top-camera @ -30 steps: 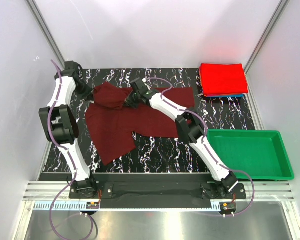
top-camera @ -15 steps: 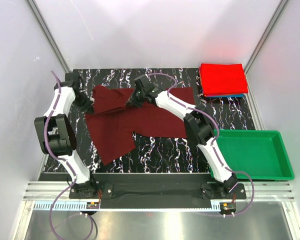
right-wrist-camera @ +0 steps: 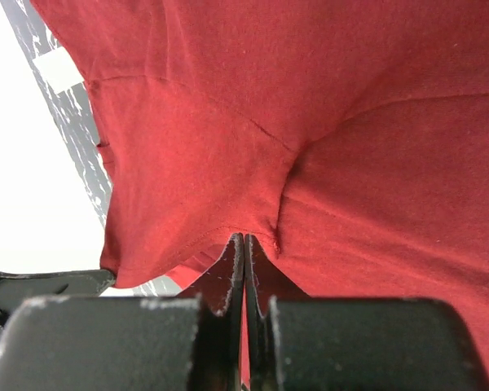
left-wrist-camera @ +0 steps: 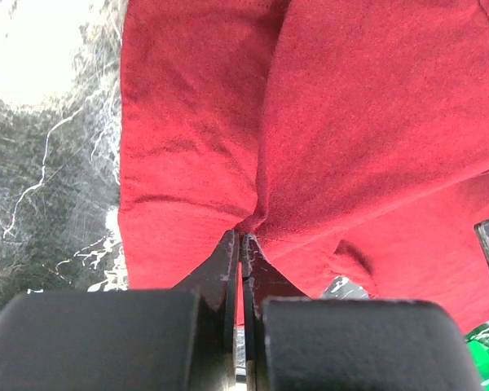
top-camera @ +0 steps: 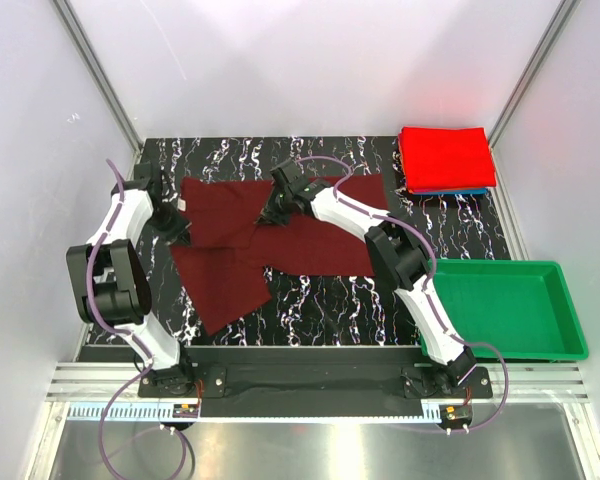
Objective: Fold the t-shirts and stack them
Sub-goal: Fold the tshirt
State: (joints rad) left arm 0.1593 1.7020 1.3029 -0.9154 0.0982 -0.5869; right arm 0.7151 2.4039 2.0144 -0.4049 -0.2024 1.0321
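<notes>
A dark maroon short-sleeved cloth t-shirt (top-camera: pixel 315 250) lay spread across the black white-veined marbled worktop (top-camera: pixel 320 305), to the left of the green rectangular plastic tray (top-camera: pixel 500 266). Most of it lay farther from the arm bases than the tray. The part of the shirt farthest from the tray was doubled over itself, and a flap of it ran between the two claws.

The left claw (top-camera: pixel 174 228) sat at the shirt edge farthest from the tray. In its wrist view the fingers (left-wrist-camera: pixel 228 269) were pressed together, with a pinch of maroon cloth puckered at their tips. The right claw (top-camera: pixel 270 213) stood over the shirt's middle, nearer the tray. Its wrist view showed the same: fingers (right-wrist-camera: pixel 228 273) closed with no gap, and a fold of the cloth gathered between them.

Beyond the tray's far rim, at the worktop's far right corner, a bright red folded cloth t-shirt (top-camera: pixel 446 157) rested squarely on a blue folded t-shirt (top-camera: pixel 465 191). The blue one showed only as a thin edge beneath it.
</notes>
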